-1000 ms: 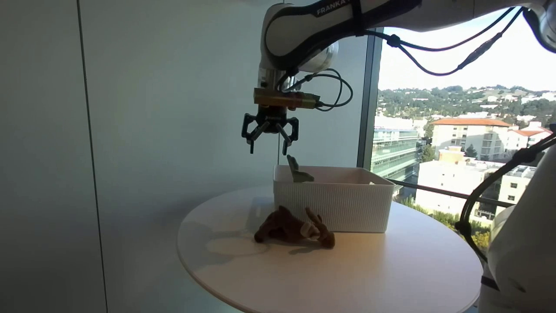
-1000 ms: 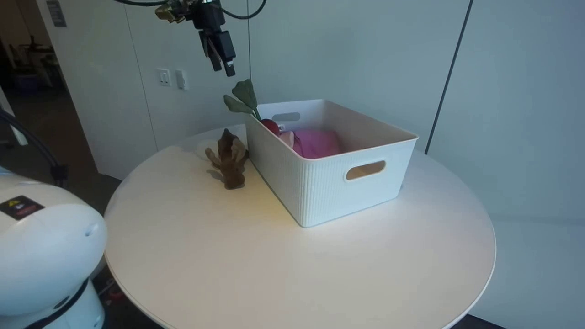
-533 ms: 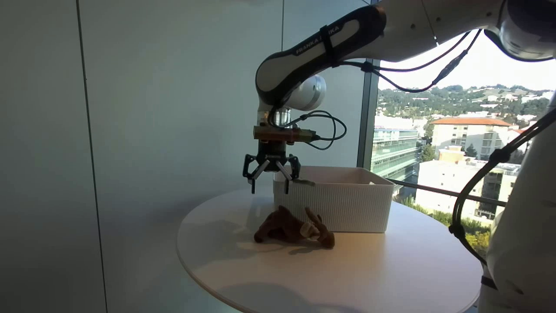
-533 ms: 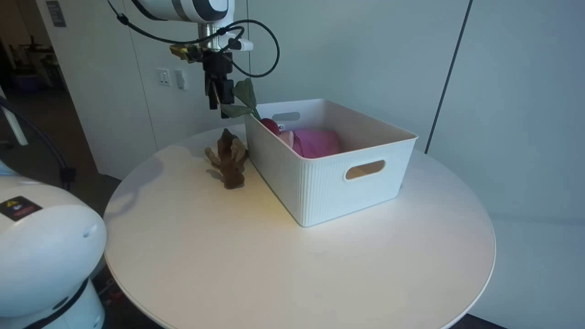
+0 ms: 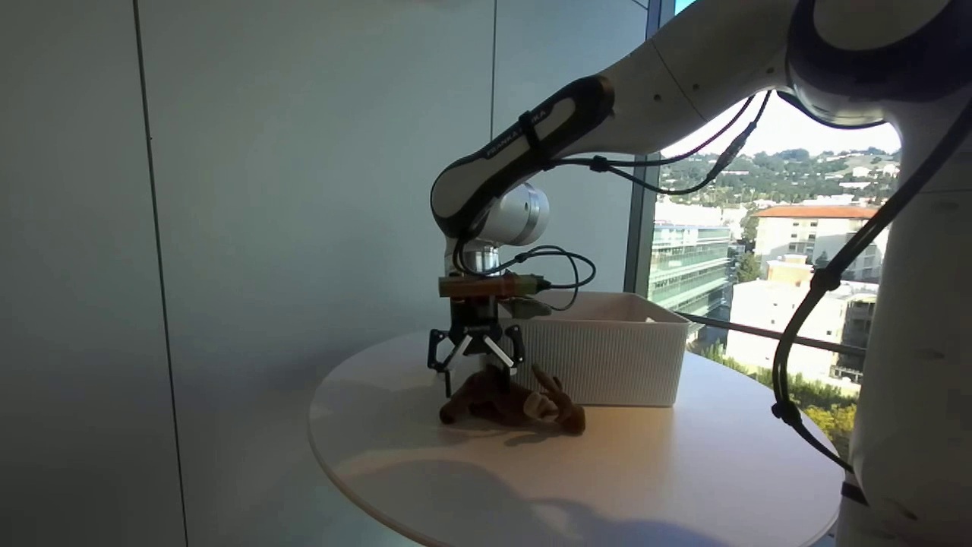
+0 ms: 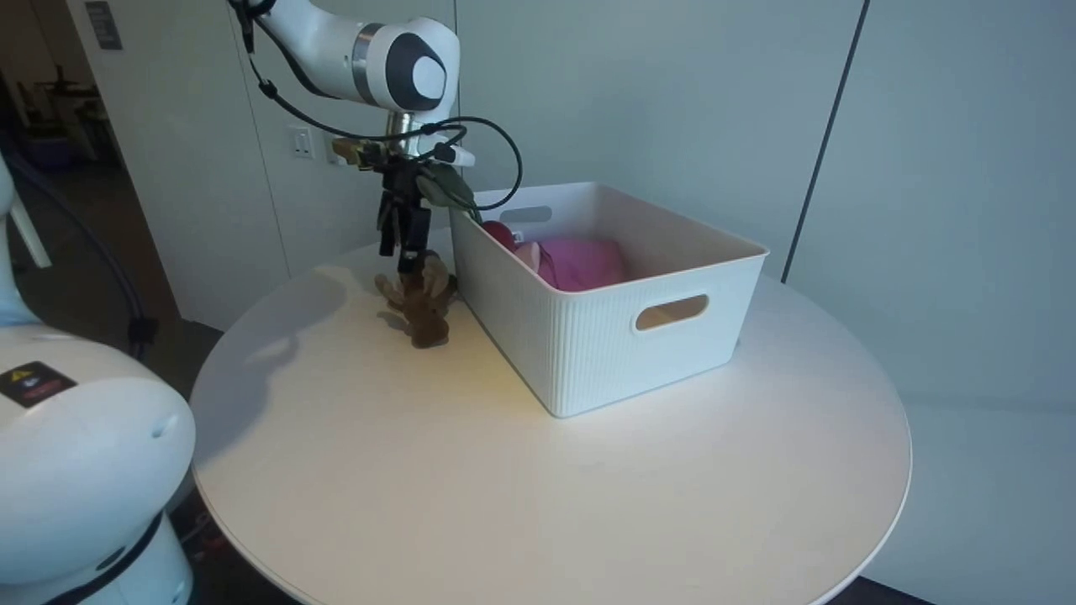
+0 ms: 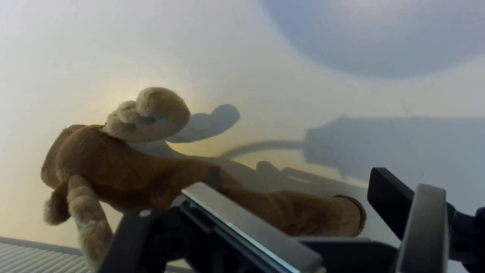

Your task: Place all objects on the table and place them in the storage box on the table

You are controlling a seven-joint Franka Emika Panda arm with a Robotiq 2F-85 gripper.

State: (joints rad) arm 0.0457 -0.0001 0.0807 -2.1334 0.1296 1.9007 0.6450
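Note:
A brown plush toy with light antlers lies on its side on the round table, in both exterior views (image 5: 528,410) (image 6: 427,319) and in the wrist view (image 7: 125,167). My gripper (image 5: 477,389) is open, pointing down just over the toy's rear part, also seen in an exterior view (image 6: 399,260). In the wrist view, the gripper (image 7: 295,176) has the toy's rear end between its fingers; whether they touch it I cannot tell. The white storage box (image 5: 607,365) (image 6: 538,336) stands beside the toy. Inside are a pink item (image 6: 584,265) and a red radish (image 6: 498,235) with green leaves.
The radish's leaves (image 6: 445,189) stick out over the box rim, close beside my wrist and its cable. The box's ribbed wall (image 7: 38,259) runs along the lower left of the wrist view. The round table (image 6: 588,504) has a curved edge. A wall stands behind it.
My gripper has come down from above the box's height to the toy, staying open. The radish's leaves have shifted slightly beside the arm. The box stays in place.

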